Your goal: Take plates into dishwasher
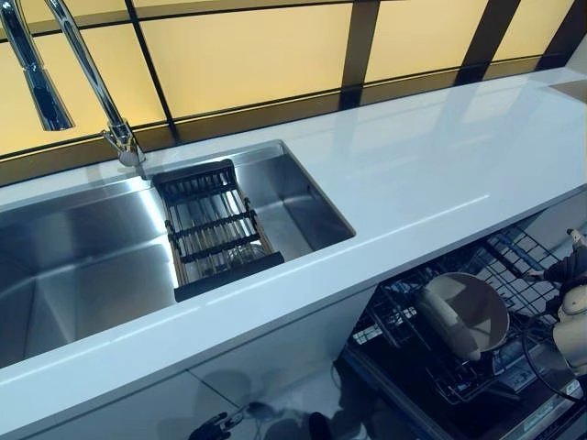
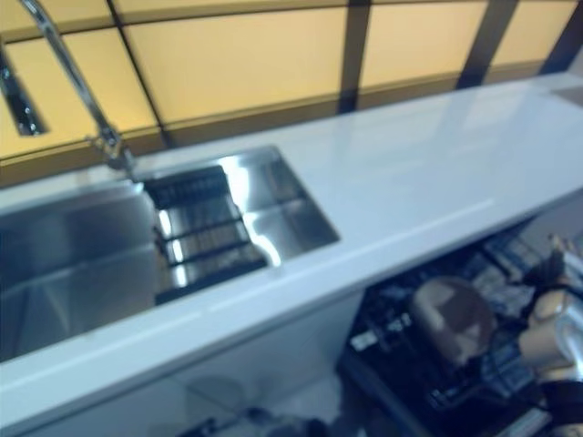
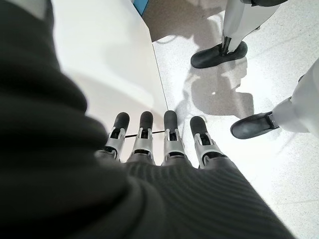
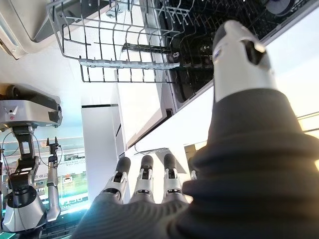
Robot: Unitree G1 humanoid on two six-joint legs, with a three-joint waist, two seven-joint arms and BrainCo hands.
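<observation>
A beige plate stands in the dishwasher rack (image 1: 500, 261).

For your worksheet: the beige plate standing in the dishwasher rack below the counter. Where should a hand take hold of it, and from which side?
By its top rim, coming from above. The plate stands on edge in the dishwasher rack, so only the upper rim is clear of the wires. The right hand is open and holds nothing.

White countertop (image 1: 440, 174) runs along a backlit yellow panel wall (image 1: 248, 55) with dark frames, steel sink (image 1: 83, 266) inset with a slatted rack (image 1: 215, 229) and tall chrome tap (image 1: 87, 64), white cabinet fronts (image 1: 229, 376) below, pale speckled floor (image 3: 234, 74).
</observation>
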